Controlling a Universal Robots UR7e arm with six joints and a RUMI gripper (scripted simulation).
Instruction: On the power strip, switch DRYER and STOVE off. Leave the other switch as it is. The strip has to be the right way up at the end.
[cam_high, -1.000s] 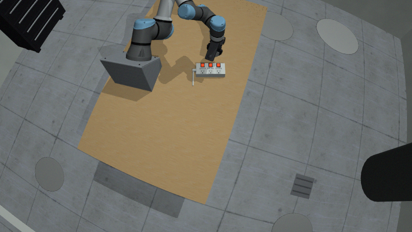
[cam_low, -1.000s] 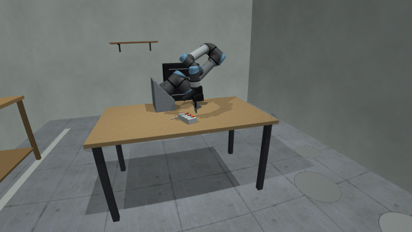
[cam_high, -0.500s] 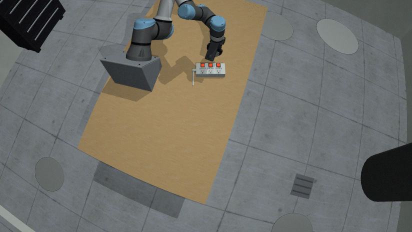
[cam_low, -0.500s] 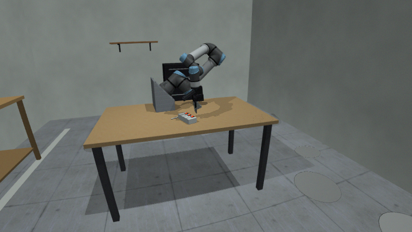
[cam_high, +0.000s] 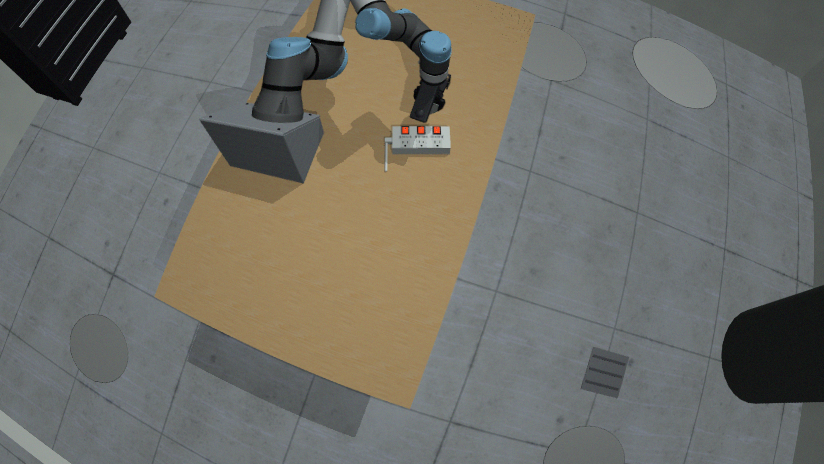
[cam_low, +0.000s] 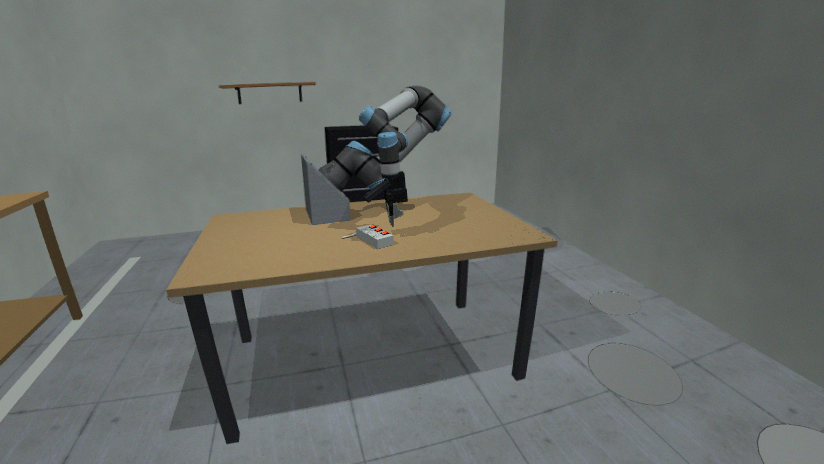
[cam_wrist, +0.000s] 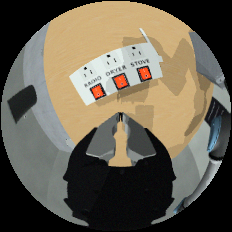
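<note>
A light grey power strip (cam_high: 420, 141) (cam_low: 375, 235) (cam_wrist: 102, 69) lies the right way up on the wooden table (cam_high: 322, 259) (cam_low: 276, 247). It has three red lit switches, labelled RADIO (cam_wrist: 97, 91), DRYER (cam_wrist: 120, 82) and STOVE (cam_wrist: 144, 73). A short white cable stub (cam_high: 386, 155) leaves its end. My gripper (cam_high: 427, 109) (cam_low: 392, 219) (cam_wrist: 120, 113) is shut and empty. It hovers just behind the strip, its tips a little short of the DRYER switch in the wrist view.
The arm's grey wedge base (cam_high: 262, 144) (cam_low: 321, 198) stands on the table left of the strip. A black panel (cam_low: 337, 138) stands behind the arm. The table's right edge (cam_high: 507, 115) is near the strip.
</note>
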